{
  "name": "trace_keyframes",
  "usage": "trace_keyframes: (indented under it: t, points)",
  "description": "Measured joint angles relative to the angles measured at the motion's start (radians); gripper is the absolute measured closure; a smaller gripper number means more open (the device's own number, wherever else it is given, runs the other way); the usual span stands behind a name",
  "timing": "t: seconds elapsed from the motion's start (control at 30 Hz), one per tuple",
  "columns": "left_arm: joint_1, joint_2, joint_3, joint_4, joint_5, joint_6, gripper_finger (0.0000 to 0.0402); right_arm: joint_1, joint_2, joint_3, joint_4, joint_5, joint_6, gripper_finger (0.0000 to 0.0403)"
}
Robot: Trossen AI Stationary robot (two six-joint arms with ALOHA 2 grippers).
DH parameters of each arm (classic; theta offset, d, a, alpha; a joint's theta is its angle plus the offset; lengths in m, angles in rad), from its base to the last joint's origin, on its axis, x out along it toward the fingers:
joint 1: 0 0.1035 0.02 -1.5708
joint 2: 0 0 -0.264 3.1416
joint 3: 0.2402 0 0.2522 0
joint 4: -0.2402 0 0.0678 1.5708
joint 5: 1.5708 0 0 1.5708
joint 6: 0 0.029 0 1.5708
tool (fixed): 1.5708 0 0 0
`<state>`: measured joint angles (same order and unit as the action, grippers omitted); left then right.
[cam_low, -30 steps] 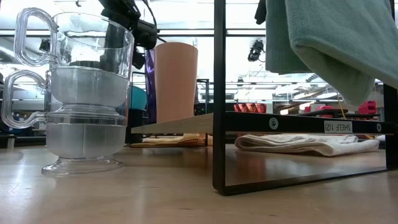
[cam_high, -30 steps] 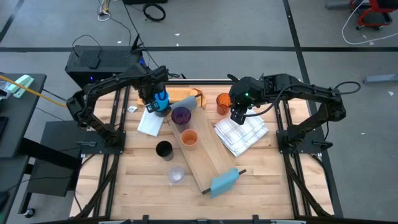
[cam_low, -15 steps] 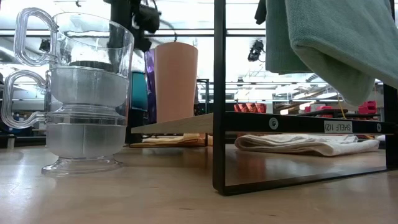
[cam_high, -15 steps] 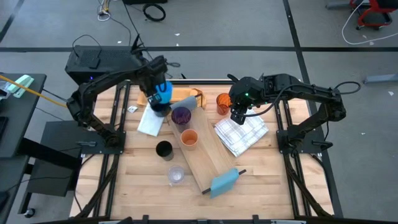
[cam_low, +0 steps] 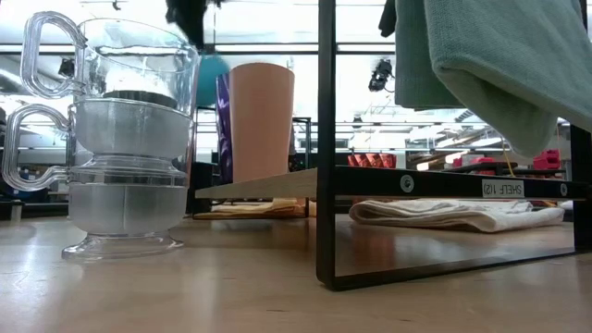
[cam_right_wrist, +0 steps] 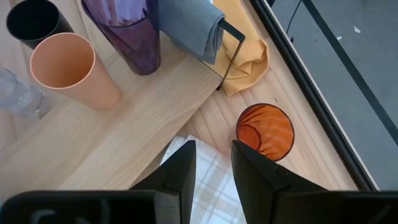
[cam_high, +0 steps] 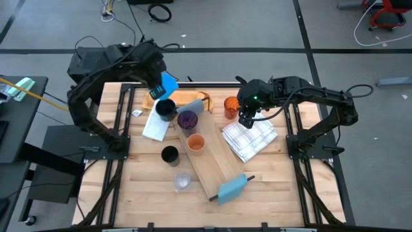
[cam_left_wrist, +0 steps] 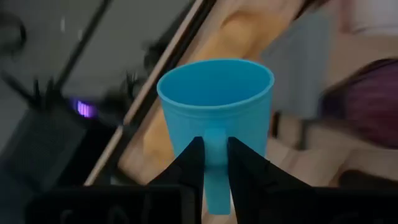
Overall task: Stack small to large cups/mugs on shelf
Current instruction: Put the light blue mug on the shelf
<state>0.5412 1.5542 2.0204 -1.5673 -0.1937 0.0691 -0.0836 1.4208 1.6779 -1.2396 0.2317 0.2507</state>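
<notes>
My left gripper (cam_high: 159, 82) is high over the table's far left, shut on the bright blue mug (cam_left_wrist: 214, 99). Under it the dark navy mug (cam_high: 165, 108) stands on the table. The purple tumbler (cam_high: 187, 120) and a peach-orange cup (cam_high: 196, 143) stand on the slanting shelf plank (cam_high: 219, 164). On the table are the black cup (cam_high: 169, 154), stacked clear glasses (cam_low: 129, 139) and a ribbed orange cup (cam_right_wrist: 264, 132). My right gripper (cam_right_wrist: 213, 146) hangs a little open over the checked cloth (cam_high: 250, 138), touching nothing. My left gripper pinches the blue mug's handle (cam_left_wrist: 215, 169) between its two fingers (cam_left_wrist: 186, 163), one on each side of the handle. The fingers come steeply from above. The mug hangs clear of the table and of the other cups, with its mouth toward the wrist camera.
A white cloth (cam_high: 156, 127) lies near the navy mug. An orange-yellow cloth (cam_right_wrist: 249, 62) lies at the far edge. Blue-grey cloths hang at the shelf's ends (cam_high: 232, 188). The shelf's black frame (cam_low: 326, 139) stands close to the low camera.
My left gripper has risen with the bright blue mug and drawn toward the table's far left, tipping as it went. The mug, which sat low at the dark navy mug, now hangs well above it. The navy mug has stayed where it was.
</notes>
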Motion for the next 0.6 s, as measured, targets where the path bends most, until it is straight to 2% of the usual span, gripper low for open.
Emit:
trace_keyframes:
  t: [0.3, 0.6]
  points:
    - [-0.073, 0.000, 0.003, -0.005, -0.019, -0.062, 0.0339, -0.033, 0.000, 0.000, 0.000, 0.001, -0.025, 0.0294]
    - [-0.179, 0.001, 0.002, -0.002, -0.025, -0.111, 0.0347, -0.052, 0.000, 0.000, 0.000, 0.002, -0.047, 0.0294]
